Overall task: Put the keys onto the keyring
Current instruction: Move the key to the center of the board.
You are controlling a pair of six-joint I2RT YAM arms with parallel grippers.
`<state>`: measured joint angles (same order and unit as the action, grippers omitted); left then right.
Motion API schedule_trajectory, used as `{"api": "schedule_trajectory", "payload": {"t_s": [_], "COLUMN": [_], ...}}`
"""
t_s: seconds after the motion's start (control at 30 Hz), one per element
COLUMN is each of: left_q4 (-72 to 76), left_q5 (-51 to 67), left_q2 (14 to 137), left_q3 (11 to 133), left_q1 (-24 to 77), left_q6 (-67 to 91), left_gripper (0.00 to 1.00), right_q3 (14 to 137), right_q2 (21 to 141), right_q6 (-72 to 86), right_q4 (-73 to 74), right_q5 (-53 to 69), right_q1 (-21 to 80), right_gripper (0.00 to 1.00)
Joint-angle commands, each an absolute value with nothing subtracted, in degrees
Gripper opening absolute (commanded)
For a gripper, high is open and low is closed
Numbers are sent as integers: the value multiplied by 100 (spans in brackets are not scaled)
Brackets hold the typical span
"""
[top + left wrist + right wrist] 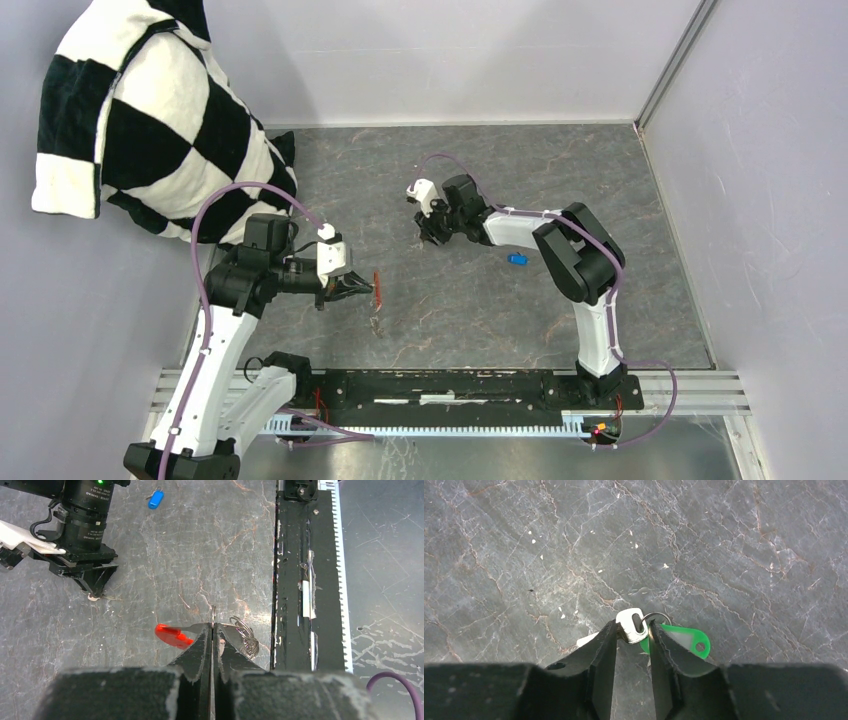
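Keyring point(213, 612): thin metal ring, pinched edge-on between the fully closed jaws of the left gripper point(213, 628). Its red tag point(172, 635) hangs off at 9 o'clock of the jaw tips in the left wrist view, and its grey coiled strap point(245, 636) lies at 3 o'clock, just short of the black rail point(295, 580). Green key point(684, 641): lies on the bench point(524, 555) under the right gripper point(633, 626). Its silver metal part sits between the narrowly set jaws, which meet it on both sides, though a firm hold cannot be told. The green head juts out at 4 o'clock behind the right-hand finger, and a small wire loop point(659, 615) shows at the tip. Blue key point(517, 259): lies flat on the bench at 4 o'clock of the right gripper in the top view, apart from both arms. Lettering: small white print on the black camera barrel point(85, 515) of the right wrist, too small to read, with a green light above it. Edges: pale walls close the bench at 12 and 3 o'clock, and the rail runs along the 6 o'clock edge. A black-and-white checked cushion point(140, 120) overhangs the 10 o'clock corner, near the left arm. The two grippers stand well apart, with grey marbled surface between them.
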<state>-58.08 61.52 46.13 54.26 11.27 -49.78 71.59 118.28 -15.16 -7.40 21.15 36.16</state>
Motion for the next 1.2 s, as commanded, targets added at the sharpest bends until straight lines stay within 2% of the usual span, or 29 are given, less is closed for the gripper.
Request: {"api": "schedule_trajectory", "payload": {"t_s": [0.0, 0.23, 0.47, 0.7, 0.83, 0.87, 0.9, 0.93, 0.97, 1.03, 1.17], "left_q4": [-5625, -5891, -6016, -6156, -6170, -6170, -6166, -6167, -6165, -6178, -6179], "left_q5": [6168, 6159, 6149, 6149, 6194, 6203, 6227, 6250, 6265, 6271, 6209], "left_q2": [4580, 4584, 4538, 4526, 4527, 4535, 4548, 4570, 4590, 4653, 4749], "left_q3": [5563, 5656, 5670, 5687, 5663, 5653, 5639, 5634, 5642, 5679, 5747], "left_q1": [1125, 1125, 1125, 1125, 1125, 1125, 1125, 1125, 1125, 1125, 1125], "left_q6": [-5014, -5210, -5302, -5482, -5500, -5522, -5530, -5542, -5538, -5546, -5534], "left_gripper": [2, 2, 2, 2, 2, 2, 2, 2, 2, 2, 2], "right_q3": [7392, 7279, 6607, 5116, 4616, 4667, 4790, 4913, 5078, 5487, 6527], "right_q2": [11985, 11746, 10953, 9837, 9496, 9540, 9618, 9737, 9860, 10208, 11056], "right_q6": [-1352, -1207, -1086, -634, -569, -578, -572, -576, -594, -648, -650], "right_q4": [-619, -873, -1200, -1937, -2235, -2210, -2185, -2212, -2266, -2250, -1925], "right_q5": [2077, 2381, 3006, 3692, 3517, 3306, 3128, 3025, 2979, 2813, 2433], "right_q1": [3626, 3627, 3626, 3645, 3685, 3686, 3690, 3688, 3700, 3705, 3695], "right_gripper": [30, 0, 0, 0, 1, 12, 31, 45, 54, 59, 58]}}
